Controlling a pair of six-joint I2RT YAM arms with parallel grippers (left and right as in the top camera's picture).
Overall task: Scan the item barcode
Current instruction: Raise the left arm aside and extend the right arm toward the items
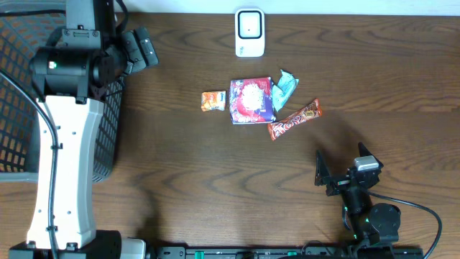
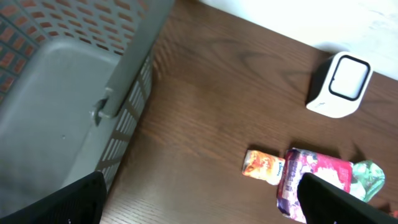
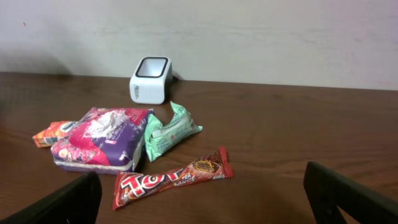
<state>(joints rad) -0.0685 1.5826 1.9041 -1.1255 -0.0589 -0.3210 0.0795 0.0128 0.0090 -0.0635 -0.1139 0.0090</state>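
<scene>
Purple crinkled snack bag (image 1: 251,101) lies flat mid-table, touching the mint-green pouch (image 1: 284,90). Small orange packet (image 1: 213,101) and red chocolate bar (image 1: 295,119) sit just beside it. All lie before the white box scanner (image 1: 249,32), likely staged for scanning. My left gripper (image 1: 140,49) hovers by the grey mesh basket (image 1: 14,86), jaws wide, empty. My right gripper (image 1: 343,165) sits near the table edge, spread, holding nothing.

Dark wooden table (image 1: 215,180), white scanner (image 1: 249,32), orange packet (image 1: 213,101), purple pack (image 1: 251,101), green pouch (image 1: 284,90), red candy bar (image 1: 295,119), grey basket (image 1: 14,108)
</scene>
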